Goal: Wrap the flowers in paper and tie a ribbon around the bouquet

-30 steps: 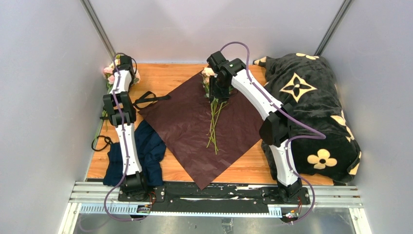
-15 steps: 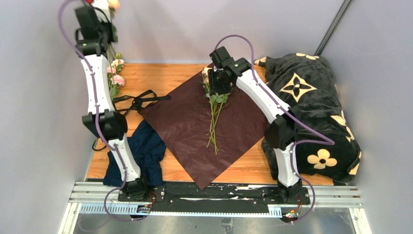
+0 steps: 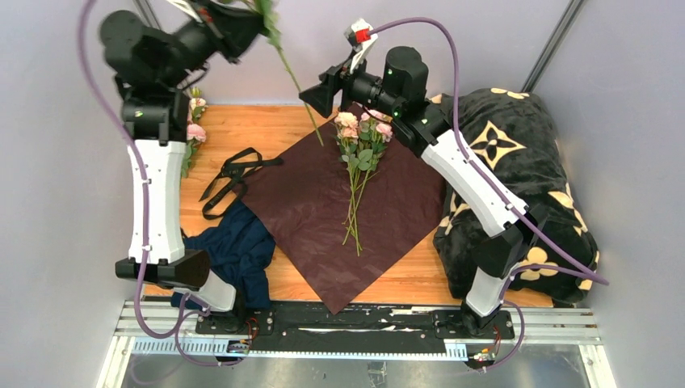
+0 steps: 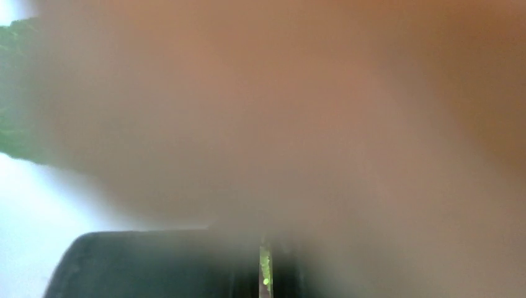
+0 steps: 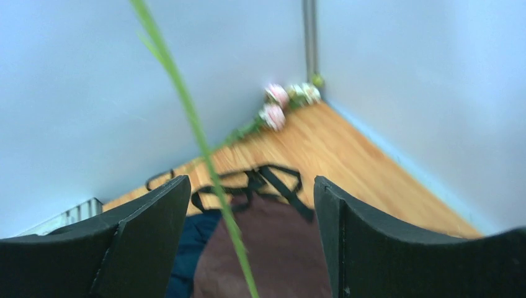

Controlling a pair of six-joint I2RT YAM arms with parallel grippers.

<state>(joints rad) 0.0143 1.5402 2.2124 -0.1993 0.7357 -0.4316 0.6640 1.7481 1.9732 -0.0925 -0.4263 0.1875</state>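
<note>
Paper (image 3: pixel 323 218): it lies flat, well below both sets of jaws. Treat its far half as your landing zone.
Flowers (image 3: pixel 359 145): the bunch rests on the paper, below and just right of the right jaws. Lay the next stem parallel to these, heads level with theirs.
Ribbon (image 3: pixel 230 174): it lies loose on the wood, far below the left jaws. It is not needed for this step.
Right gripper (image 3: pixel 313 95): it is raised with its jaws spread wide and empty. I judge you should close it on the stem.
Left gripper (image 3: pixel 250 20): it is held high and clenched on one stem. Hold it steady to limit swinging.
Lone stem (image 3: pixel 299 89): it dangles from the left jaws and crosses the right jaws' gap. Let go only once the right jaws grip it.
</note>
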